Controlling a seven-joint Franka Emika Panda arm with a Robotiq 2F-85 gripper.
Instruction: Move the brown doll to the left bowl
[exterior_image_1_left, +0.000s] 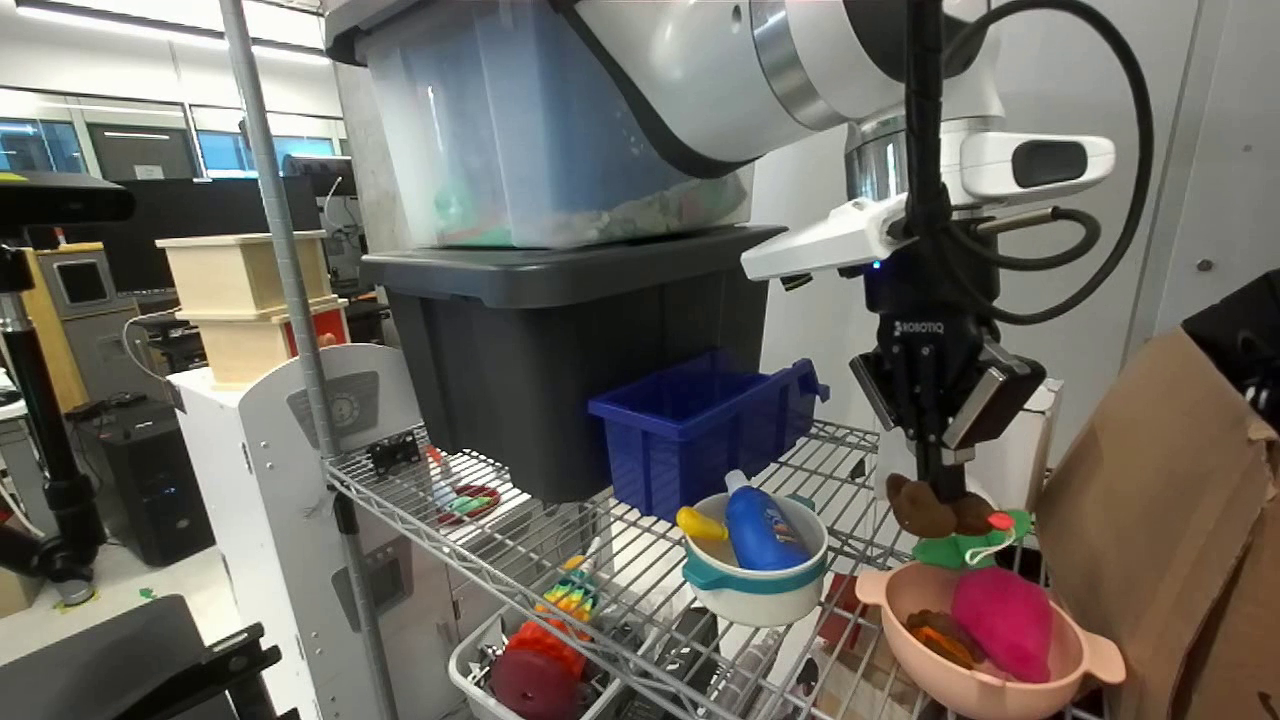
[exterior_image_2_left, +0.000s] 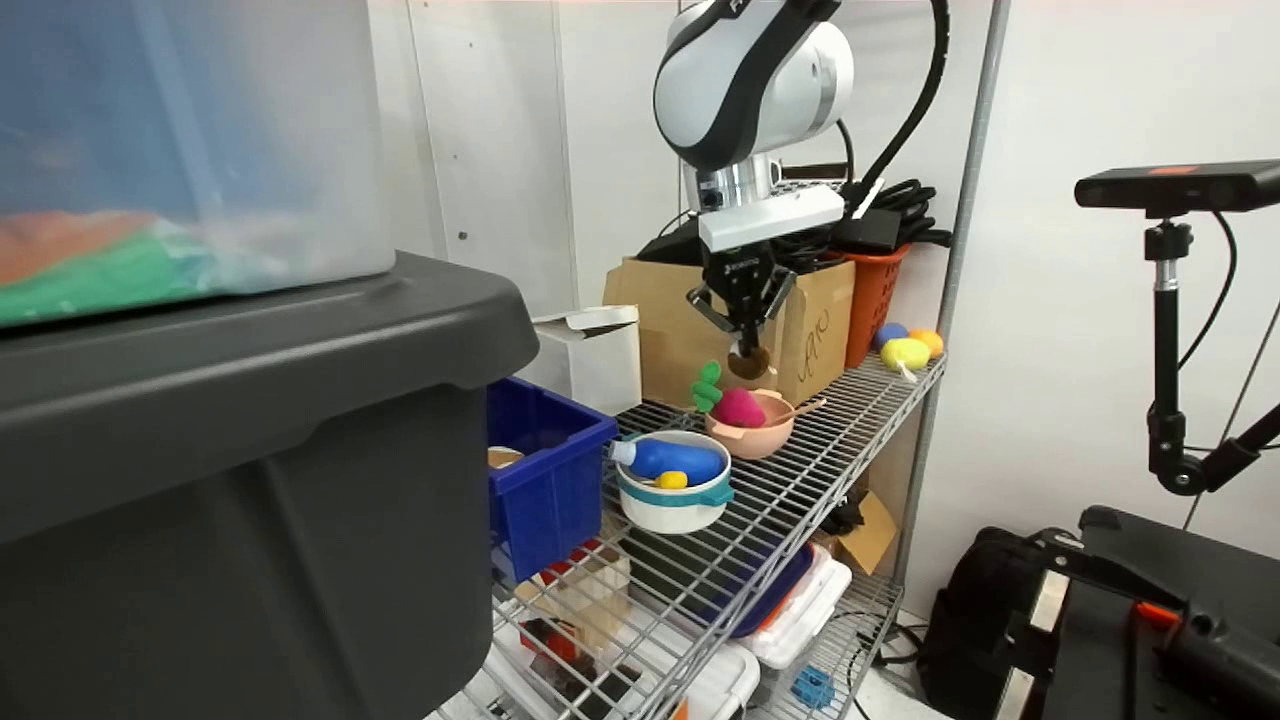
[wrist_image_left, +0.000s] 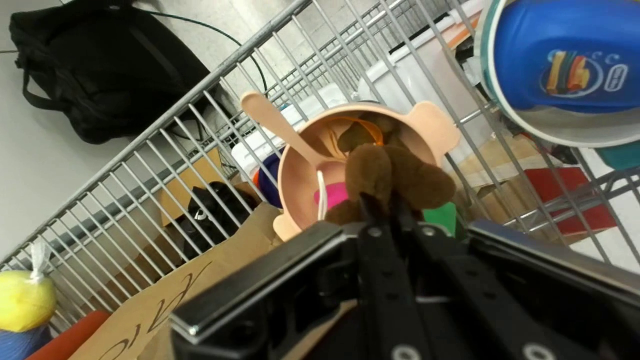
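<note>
The tool (exterior_image_1_left: 943, 484) is pinched tight on the brown doll (exterior_image_1_left: 918, 510), above the salmon-pink bowl (exterior_image_1_left: 965, 698). That bowl holds a magenta toy (exterior_image_1_left: 1005, 620), a brown-and-orange item (exterior_image_1_left: 943, 640) (hard to make out) and, in the wrist view, a pink spoon (wrist_image_left: 280, 126), its handle over the rim. The left bowl (exterior_image_1_left: 757, 606), white with teal handles, contains a blue bottle (exterior_image_1_left: 765, 535) and a yellow object (exterior_image_1_left: 702, 525). Just beside it on the wire tabletop (wrist_image_left: 220, 76) stands a dark blue bin (exterior_image_1_left: 655, 470).
</note>
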